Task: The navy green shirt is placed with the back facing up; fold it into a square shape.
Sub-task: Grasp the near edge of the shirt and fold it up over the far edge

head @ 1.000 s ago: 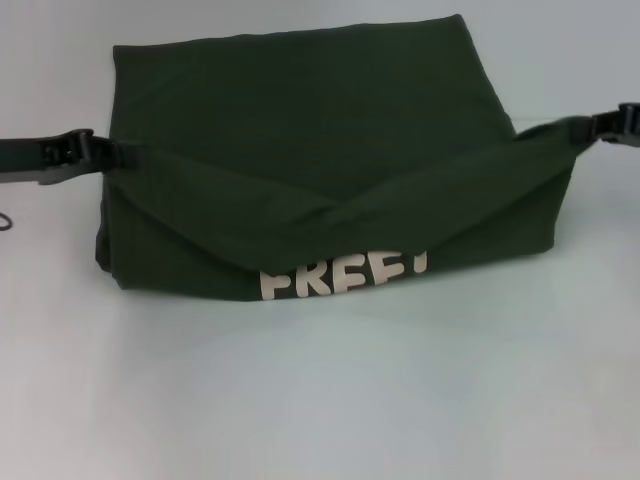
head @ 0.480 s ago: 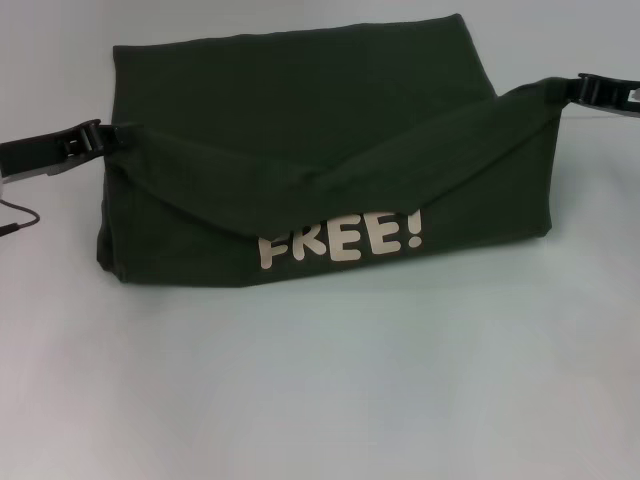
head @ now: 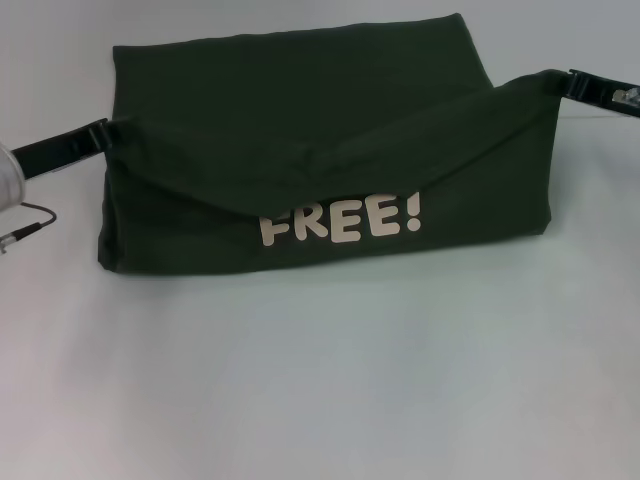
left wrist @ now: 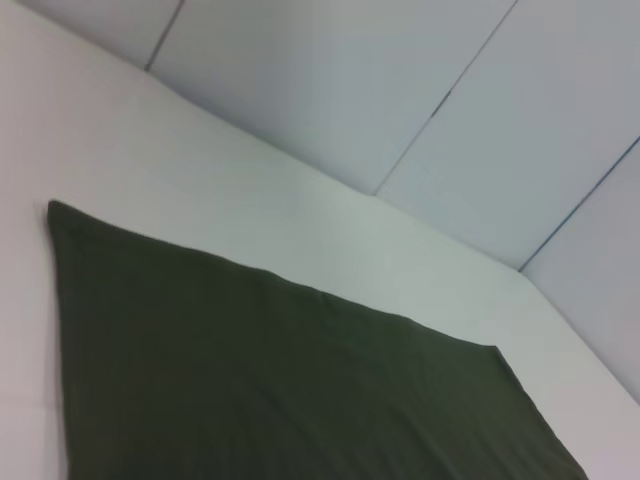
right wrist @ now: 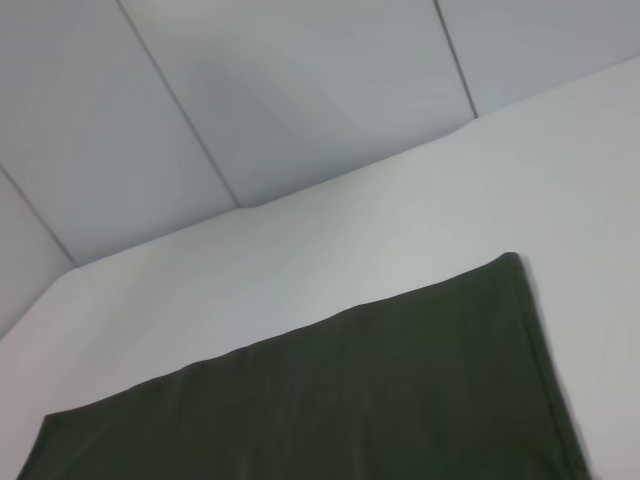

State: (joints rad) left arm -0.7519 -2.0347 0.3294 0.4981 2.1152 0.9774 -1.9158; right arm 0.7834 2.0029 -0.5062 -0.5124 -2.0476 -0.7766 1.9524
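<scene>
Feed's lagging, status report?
Left gripper, right gripper each pinching a corner of dark olive-green knit shirt, near edge lifted, white FREE! print showing. No obstruction.

You see the navy green shirt in dark olive, white "FREE!" lettering on its near side, on a pale grey-white surface.

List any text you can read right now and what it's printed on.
"FREE!" in pale block letters on the shirt, on the near face below the edge lifted between the left gripper and right gripper.
No other text shows in any view.
</scene>
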